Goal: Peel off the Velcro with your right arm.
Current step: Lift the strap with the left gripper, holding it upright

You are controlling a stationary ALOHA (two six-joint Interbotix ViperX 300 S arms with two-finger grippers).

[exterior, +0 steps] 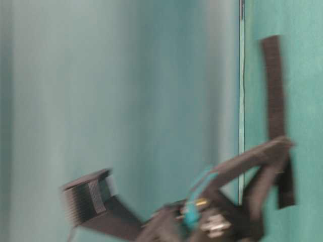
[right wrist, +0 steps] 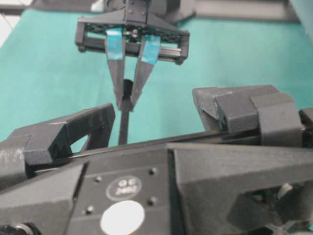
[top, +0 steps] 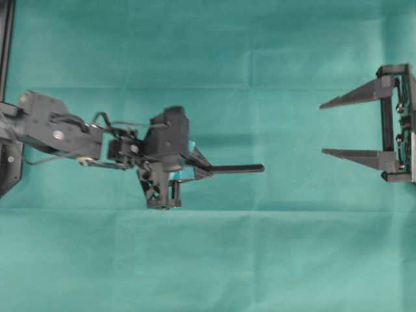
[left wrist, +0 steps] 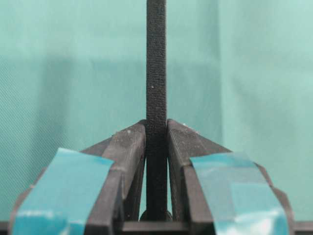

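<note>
A teal woven cloth (top: 208, 260) with faint fold creases covers the table, matt throughout. The thin black Velcro strip (left wrist: 156, 73) looks rough and fuzzy, a grainy textile. The left gripper (left wrist: 156, 128) has matt black plastic fingers (left wrist: 129, 147), slightly scuffed, wrapped with smooth, faintly glossy teal tape (left wrist: 63, 191). At three o'clock overhead, the right gripper (top: 331, 128) is plain matt black plastic.

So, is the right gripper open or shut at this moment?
Open. In the overhead view the right gripper shows two pointed fingers spread far apart with nothing between them, well clear of the Velcro.
</note>
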